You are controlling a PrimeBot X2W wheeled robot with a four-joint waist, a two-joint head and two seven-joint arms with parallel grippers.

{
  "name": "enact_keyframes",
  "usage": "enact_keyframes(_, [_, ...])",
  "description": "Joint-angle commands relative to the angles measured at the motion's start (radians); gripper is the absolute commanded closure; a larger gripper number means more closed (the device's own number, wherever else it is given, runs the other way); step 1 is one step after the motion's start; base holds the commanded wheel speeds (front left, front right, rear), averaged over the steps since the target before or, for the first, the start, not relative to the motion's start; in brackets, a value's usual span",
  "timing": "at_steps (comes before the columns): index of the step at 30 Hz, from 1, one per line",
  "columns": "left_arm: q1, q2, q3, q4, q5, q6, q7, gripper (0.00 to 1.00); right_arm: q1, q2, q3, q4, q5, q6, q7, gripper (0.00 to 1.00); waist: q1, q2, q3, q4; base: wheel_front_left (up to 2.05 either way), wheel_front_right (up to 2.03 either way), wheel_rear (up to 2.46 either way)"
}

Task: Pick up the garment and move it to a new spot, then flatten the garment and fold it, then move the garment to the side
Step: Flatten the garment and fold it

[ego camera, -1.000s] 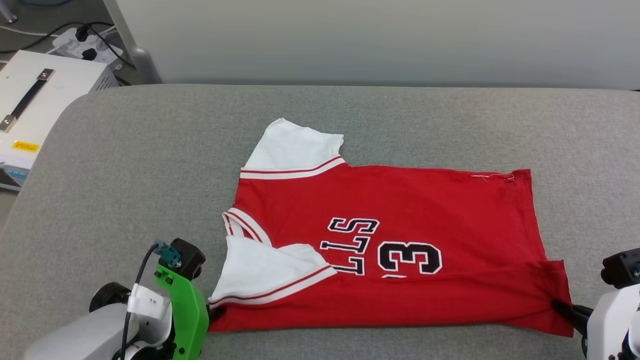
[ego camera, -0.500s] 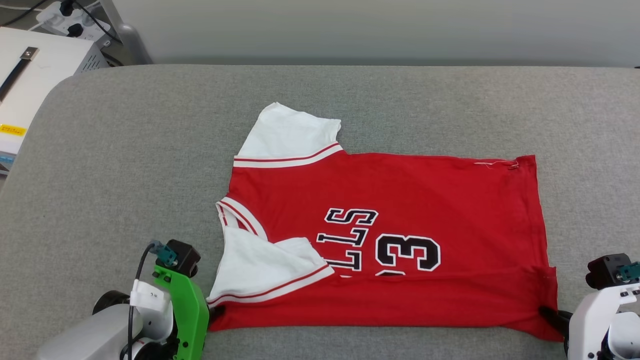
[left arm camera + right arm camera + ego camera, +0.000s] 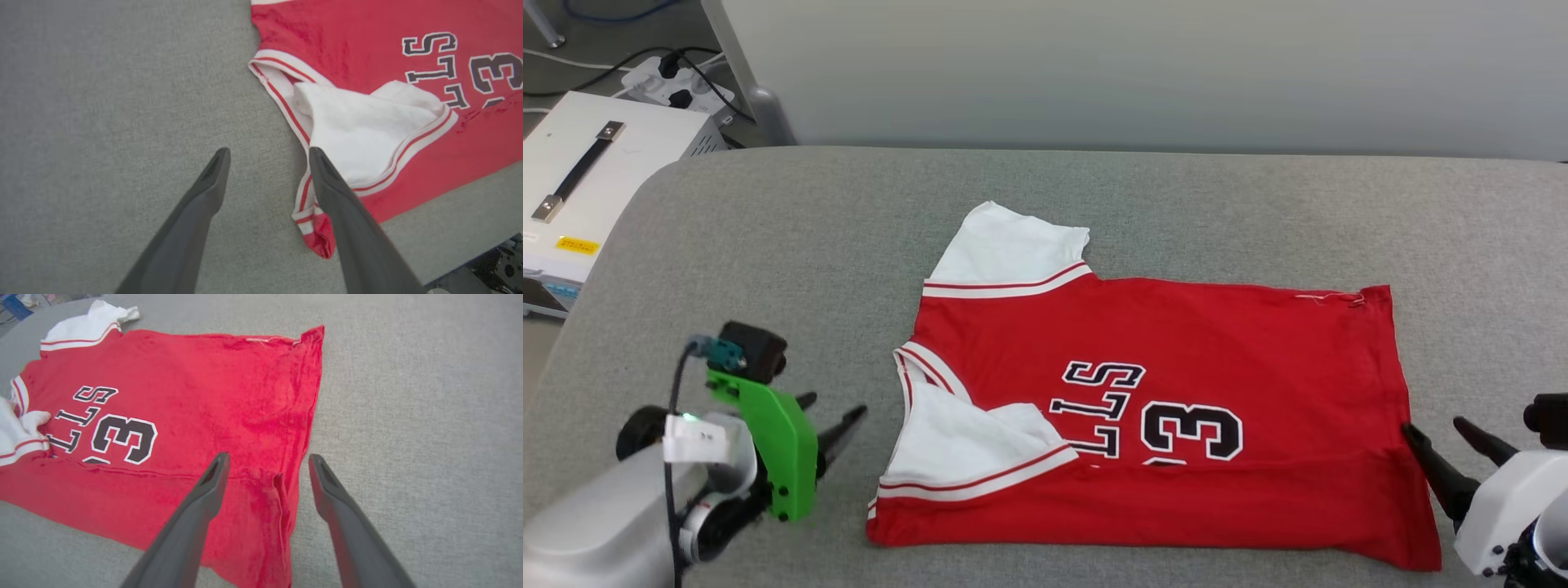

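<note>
Wide apart and gripping nothing, the left jaws: one of the fingers (image 3: 196, 212) over bare grey counter (image 3: 768, 245), the other across the striped trim at the collar end of the garment (image 3: 1176, 327); contact not clear. Low at the near left, the left forearm, green bracket (image 3: 768, 441) on the wrist, fingertips aimed rightward at the garment. Equally spread and empty, the right jaws, straddling the hem edge: one finger (image 3: 192, 514) above red cloth, the other above counter. Low at the near right, the right forearm, pointing up and leftward. Garment flat mid-counter, collar left, hem right, near long edge folded over, near white sleeve covering part of the lettering, far sleeve out toward the wall.
</note>
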State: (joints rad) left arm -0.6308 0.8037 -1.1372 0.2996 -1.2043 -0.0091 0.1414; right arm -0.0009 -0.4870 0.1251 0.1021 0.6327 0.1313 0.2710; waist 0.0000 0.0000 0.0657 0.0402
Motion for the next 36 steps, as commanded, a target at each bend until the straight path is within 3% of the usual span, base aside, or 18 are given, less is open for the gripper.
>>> enact_keyframes(1, [-0.03,0.006,0.015,-0.006,0.017,0.006,-0.016,0.0,0.003,0.014,-0.014,-0.022,-0.025,-0.001,-0.027,0.0,0.0,0.0,-0.003,-0.007,0.0,0.0,0.0])
enact_keyframes(8, [-0.165,-0.006,0.083,0.003,0.071,0.032,-0.082,0.0,-0.017,0.12,-0.1,-0.135,-0.148,-0.001,-0.173,0.0,0.0,0.0,0.034,-0.041,0.0,0.0,0.0])
enact_keyframes(16, [-0.387,-0.084,0.116,0.091,0.104,-0.003,-0.018,0.0,-0.025,0.212,-0.116,-0.217,-0.221,-0.001,-0.264,0.0,0.0,0.0,0.148,-0.102,0.0,0.0,0.0])
enact_keyframes(24, [-0.622,-0.157,0.112,0.257,0.095,-0.072,0.167,0.0,-0.079,0.23,-0.07,-0.246,-0.251,-0.001,-0.285,0.0,0.0,0.0,0.287,-0.175,0.0,0.0,0.0])
enact_keyframes(27, [-0.7,-0.177,0.094,0.317,0.079,-0.092,0.285,0.0,-0.108,0.229,-0.056,-0.25,-0.256,-0.001,-0.293,0.0,0.0,0.0,0.338,-0.197,0.0,0.0,0.0])
enact_keyframes(33, [-0.806,-0.19,0.053,0.394,0.055,-0.112,0.491,0.0,-0.161,0.227,-0.026,-0.255,-0.259,-0.001,-0.313,0.0,0.0,0.0,0.429,-0.239,0.0,0.0,0.0])
enact_keyframes(36, [-0.833,-0.189,0.026,0.419,0.067,-0.116,0.541,0.0,-0.18,0.228,-0.015,-0.255,-0.259,-0.001,-0.325,0.0,0.0,0.0,0.463,-0.253,0.0,0.0,0.0])
